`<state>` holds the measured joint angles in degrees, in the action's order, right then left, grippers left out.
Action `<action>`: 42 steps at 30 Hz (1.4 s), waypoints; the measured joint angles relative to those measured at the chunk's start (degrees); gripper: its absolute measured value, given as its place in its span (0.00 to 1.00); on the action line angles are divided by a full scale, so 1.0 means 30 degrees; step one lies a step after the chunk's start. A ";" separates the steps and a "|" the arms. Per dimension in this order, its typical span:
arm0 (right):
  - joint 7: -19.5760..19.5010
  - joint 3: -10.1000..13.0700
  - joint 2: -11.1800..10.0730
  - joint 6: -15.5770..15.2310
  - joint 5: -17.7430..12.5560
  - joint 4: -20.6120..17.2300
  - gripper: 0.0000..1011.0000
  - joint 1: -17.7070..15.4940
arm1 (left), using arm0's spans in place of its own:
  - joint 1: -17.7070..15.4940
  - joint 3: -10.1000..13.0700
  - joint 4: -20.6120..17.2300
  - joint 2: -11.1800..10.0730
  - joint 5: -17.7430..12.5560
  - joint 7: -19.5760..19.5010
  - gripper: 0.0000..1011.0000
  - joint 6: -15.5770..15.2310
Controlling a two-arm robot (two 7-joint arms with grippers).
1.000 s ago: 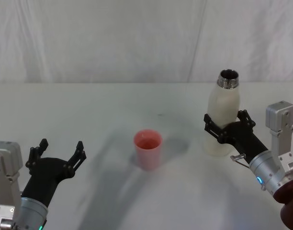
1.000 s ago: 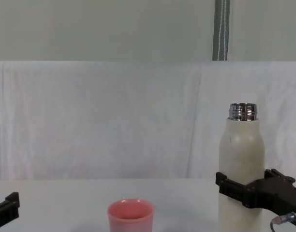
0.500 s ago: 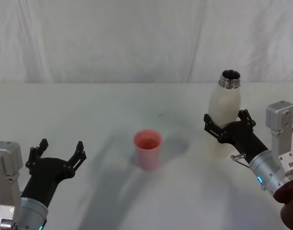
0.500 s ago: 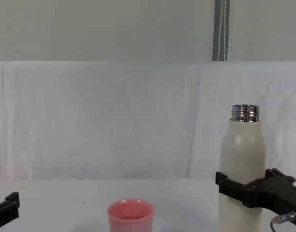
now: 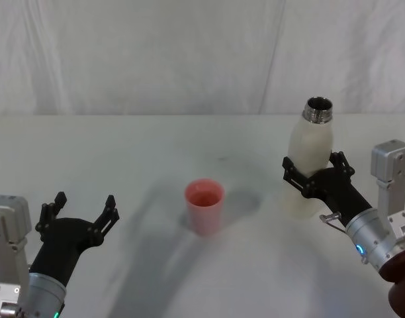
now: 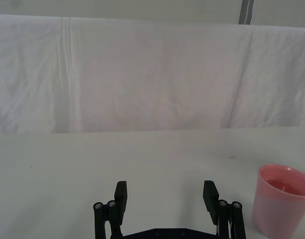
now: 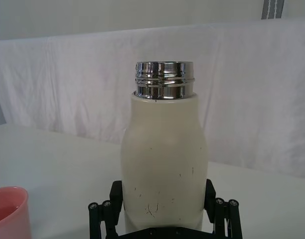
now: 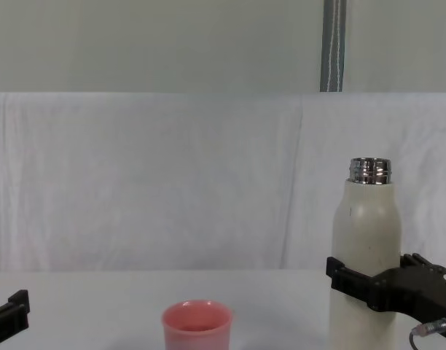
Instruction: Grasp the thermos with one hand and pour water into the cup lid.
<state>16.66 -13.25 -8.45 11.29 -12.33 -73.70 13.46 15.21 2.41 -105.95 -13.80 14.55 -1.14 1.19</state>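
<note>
White table point(image 5: 123, 152), white cloth point(image 5: 156, 53) hung behind. Near table centre: pink cup point(image 5: 204, 206), upright, open, with a shallow pale-pink pool at its bottom; seen too from the left wrist point(image 6: 283, 199) and chest point(image 8: 197, 325). Well apart from cup, on robot's right: cream thermos point(image 5: 310, 147), upright, cap off, steel threaded neck bare, dark inside the mouth, contents unclear. Small dark scuffs on thermos body point(image 7: 164, 169); no writing legible. Right gripper point(image 5: 314, 176) open round thermos at lower body, 1 finger each side, as shown from chest point(image 8: 383, 288). Left gripper point(image 5: 82, 213) parked well apart from cup on robot's left, fingers spread, holding nothing.
</note>
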 joint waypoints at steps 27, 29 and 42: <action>-0.0102 0.0122 -0.0010 -0.0174 -0.0371 -0.0611 0.99 -0.0575 | 0.0001 0.0001 0.0000 0.0000 0.0000 0.0001 0.99 -0.0001; -0.0139 0.0129 -0.0028 -0.0210 -0.0376 -0.0700 0.99 -0.0645 | 0.0000 0.0001 0.0000 0.0000 0.0000 0.0001 0.99 0.0000; -0.0250 0.0173 -0.0113 -0.0343 -0.0394 -0.1149 0.99 -0.0991 | 0.0001 0.0000 0.0000 -0.0001 -0.0001 0.0001 0.99 -0.0001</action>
<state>15.91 -12.73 -8.79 10.26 -13.52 -77.14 10.49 15.21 2.41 -105.95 -13.81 14.54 -1.14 1.19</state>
